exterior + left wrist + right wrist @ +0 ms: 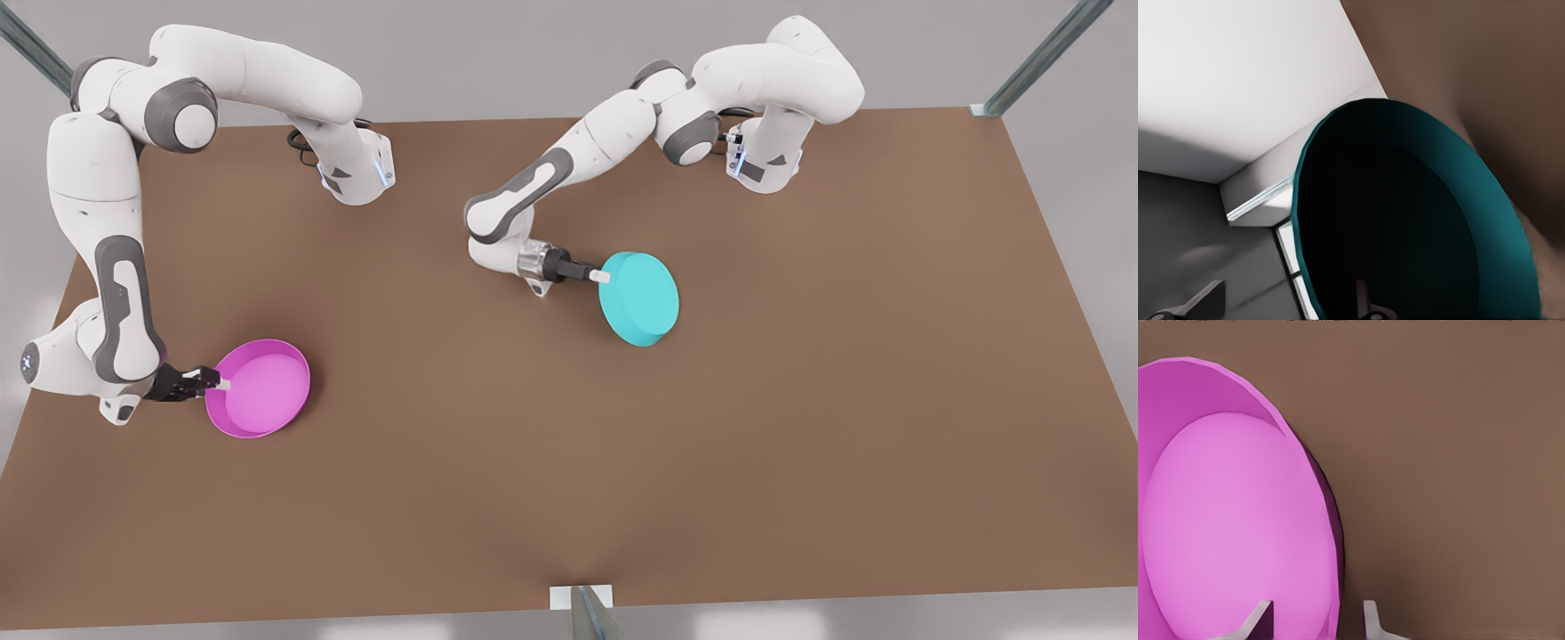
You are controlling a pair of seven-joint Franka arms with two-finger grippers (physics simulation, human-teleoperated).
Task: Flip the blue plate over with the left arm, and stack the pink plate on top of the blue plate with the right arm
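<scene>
The blue plate (640, 300) hangs tilted above the middle of the table, its flat bottom turned toward the front camera. My left gripper (602, 276) stands open astride its rim at the side toward the front view's left. In the left wrist view the plate's dark inside (1405, 227) is close up, with one finger (1362, 297) against it. The pink plate (262, 389) lies open side up near the front view's left edge. My right gripper (222, 384) stands open astride its rim (1331, 587), one finger (1261, 617) inside and the other (1370, 620) outside.
The brown table (800, 444) stretches wide toward the front view's right and front. Both arm bases (356, 173) (765, 164) stand at the far edge. Metal frame posts (587, 613) rise at the front edge and at the back corners.
</scene>
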